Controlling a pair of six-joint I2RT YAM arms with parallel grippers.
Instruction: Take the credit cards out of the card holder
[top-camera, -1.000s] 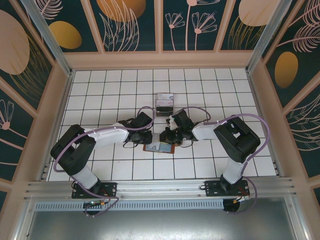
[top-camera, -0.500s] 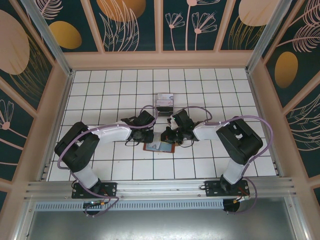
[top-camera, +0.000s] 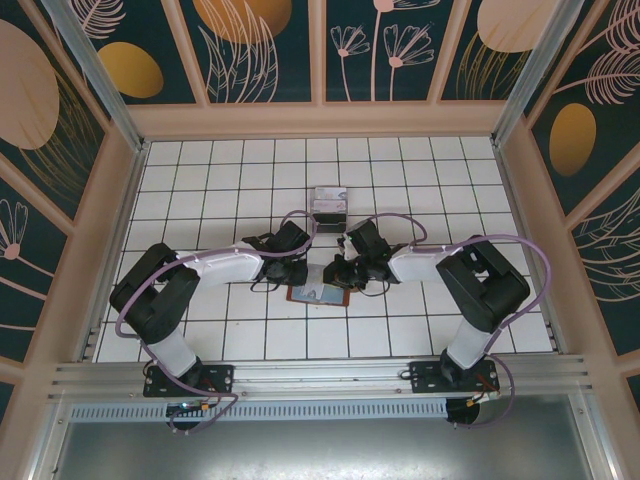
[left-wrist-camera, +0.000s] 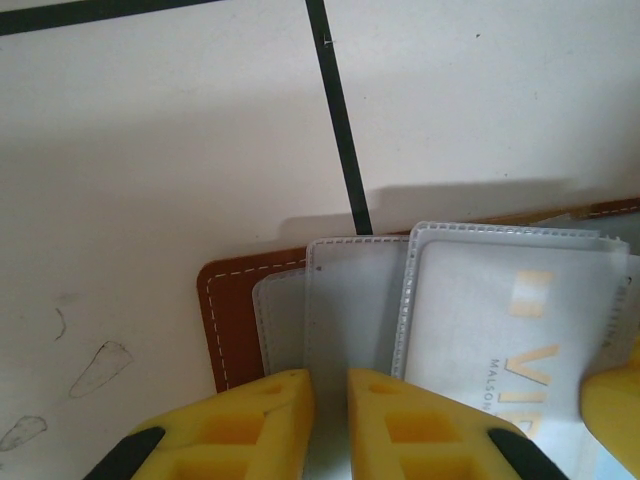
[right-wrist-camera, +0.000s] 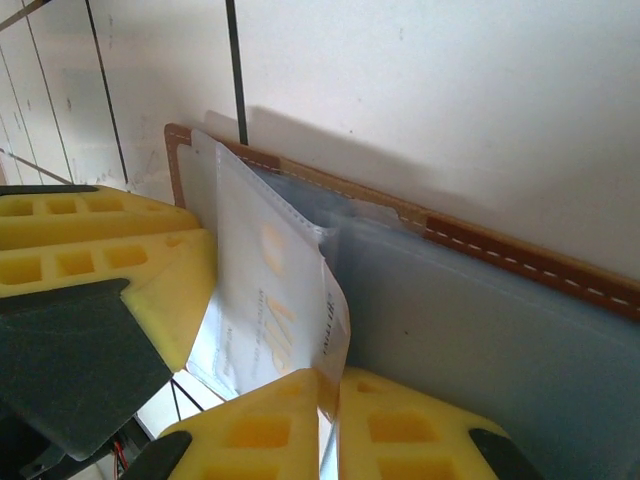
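Left gripper (left-wrist-camera: 330, 388): yellow fingers pressed almost together over a clear sleeve (left-wrist-camera: 350, 300) at the left end of the card holder. It is judged to be pinching or pinning that leaf so the holder cannot slide while the other arm pulls.
Card holder (left-wrist-camera: 226, 325): brown leather, lying open and flat on the white-tiled bench (left-wrist-camera: 180, 150). It sits about midway between the left and right edges, nearer the near edge than the far one. The grey-blue lining (right-wrist-camera: 480, 370) faces up and the sleeves are fanned out.
Clear plastic stand (top-camera: 327, 208): stands apart from the holder, toward the far edge, and takes no part in the grip (possibly a drop point, unconfirmed).
Pale credit card (left-wrist-camera: 510, 335): sits in a stitched sleeve just right of the left fingers, orange lettering showing. In the right wrist view one edge stands lifted off the lining. It is not yet out.
Right gripper (right-wrist-camera: 328, 390): fingers part open around the raised edge of that pale card. Whether the pads will hold the card alone or the sleeve with it cannot be told.
Arrangement: the grippers face each other across the holder, one anchoring and one placed to draw.
Progress: judged early, since this card is only part-raised.
Risk: if the sleeve is caught with the card, the pull may lift the whole holder.
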